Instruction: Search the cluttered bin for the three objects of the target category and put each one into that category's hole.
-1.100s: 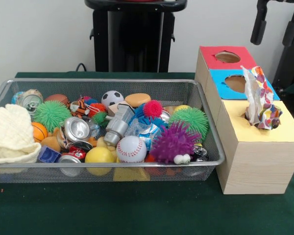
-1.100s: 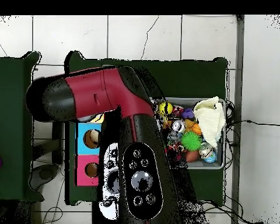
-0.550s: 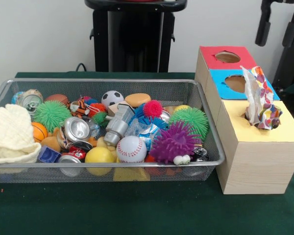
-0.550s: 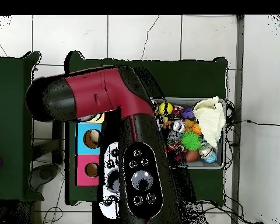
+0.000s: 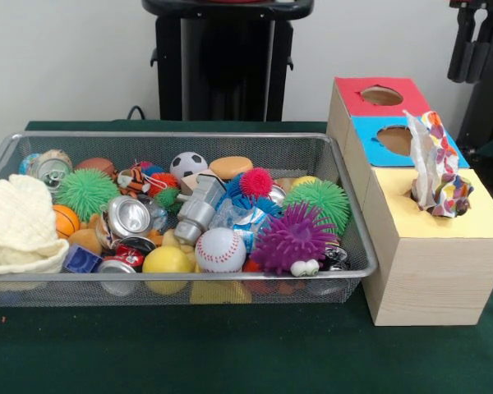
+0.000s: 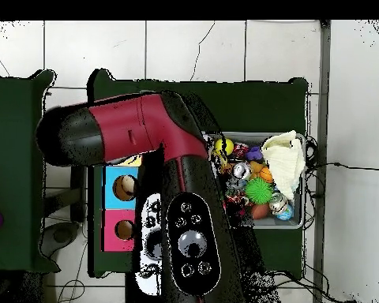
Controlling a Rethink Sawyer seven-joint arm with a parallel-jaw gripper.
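The pincer (image 5: pixel 469 45) hangs high at the upper right edge of the front view, dark against the wall, and I cannot tell whether it is apart or together. Directly below it and a touch to the side sits the wooden box (image 5: pixel 431 279). The red hole (image 5: pixel 381 96) is the nearest opening and shows nothing poking out; the blue hole (image 5: pixel 394 139) comes next. Beyond those, further from the pincer, the yellow top (image 5: pixel 481 220) carries a patterned cloth (image 5: pixel 434 168) standing up out of its hole, part in and part out. There is open air above all three holes. The wire bin (image 5: pixel 181 277) sits just beside the box, its end rim close against the box wall with little room between. Inside, nearest the pincer's side, lie a green spiky ball (image 5: pixel 320 201) and a purple spiky ball (image 5: pixel 292 236), then a baseball (image 5: pixel 220 249) amid cans and balls packed rim to rim. At the bin's far end, well apart from the pincer, a cream cloth (image 5: pixel 18 226) lies heaped against the wire. The green table (image 5: pixel 230 353) along the front is bare. From overhead, the red arm (image 6: pixel 137 130) covers the box's yellow end.
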